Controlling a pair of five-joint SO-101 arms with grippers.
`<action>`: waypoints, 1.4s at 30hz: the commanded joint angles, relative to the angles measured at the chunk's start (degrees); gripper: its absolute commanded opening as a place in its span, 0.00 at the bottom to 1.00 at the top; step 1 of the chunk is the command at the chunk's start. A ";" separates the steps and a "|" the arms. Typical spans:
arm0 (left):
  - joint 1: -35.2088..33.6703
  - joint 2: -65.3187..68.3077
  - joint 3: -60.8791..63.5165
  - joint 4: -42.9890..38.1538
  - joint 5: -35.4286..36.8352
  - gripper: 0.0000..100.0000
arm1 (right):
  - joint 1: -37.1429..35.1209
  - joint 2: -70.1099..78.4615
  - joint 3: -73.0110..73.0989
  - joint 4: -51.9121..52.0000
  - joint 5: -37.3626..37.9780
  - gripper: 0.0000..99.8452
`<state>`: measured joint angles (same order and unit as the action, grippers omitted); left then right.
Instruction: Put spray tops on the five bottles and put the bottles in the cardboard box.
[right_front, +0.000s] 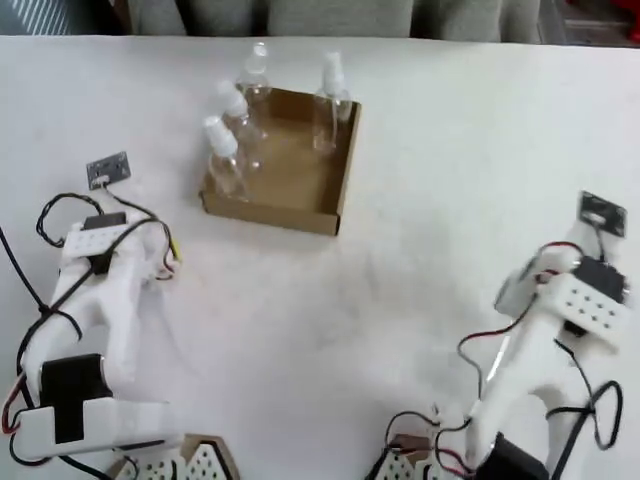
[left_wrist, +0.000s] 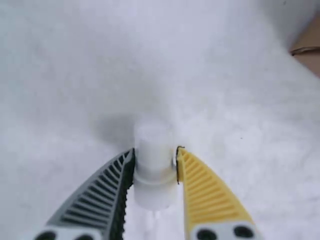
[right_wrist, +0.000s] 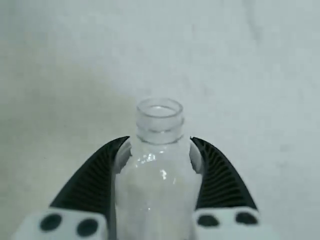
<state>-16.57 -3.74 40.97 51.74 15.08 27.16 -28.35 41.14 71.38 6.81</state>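
Observation:
My left gripper (left_wrist: 155, 151) is shut on a white spray top (left_wrist: 155, 172), which it holds just above the white table between its grey and yellow fingers. In the high view this gripper (right_front: 163, 262) sits left of the cardboard box (right_front: 335, 190). My right gripper (right_wrist: 160, 142) is shut on a clear bottle (right_wrist: 159, 165) with an open, uncapped neck. In the high view that gripper (right_front: 520, 285) is at the table's right side, far from the box. Several capped bottles (right_front: 332, 100) stand in the box, most along its left wall.
A corner of the box (left_wrist: 307, 47) shows at the edge of the left wrist view. Bare white table (right_front: 400, 290) lies between the two arms and in front of the box. Cables trail around both arm bases.

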 joint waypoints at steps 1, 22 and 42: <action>1.10 -1.63 -2.02 0.09 -0.18 0.02 | -8.57 -4.88 0.00 -5.41 -1.58 0.02; 14.29 -32.22 -33.14 4.84 -0.18 0.02 | -51.30 -56.84 22.15 -38.37 -2.11 0.02; 43.74 -32.04 -64.00 1.05 -8.26 0.02 | -63.43 -73.27 55.82 -61.67 -2.11 0.02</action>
<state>21.49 -34.95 -20.84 52.88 10.24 -36.22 -100.70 95.82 10.46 5.05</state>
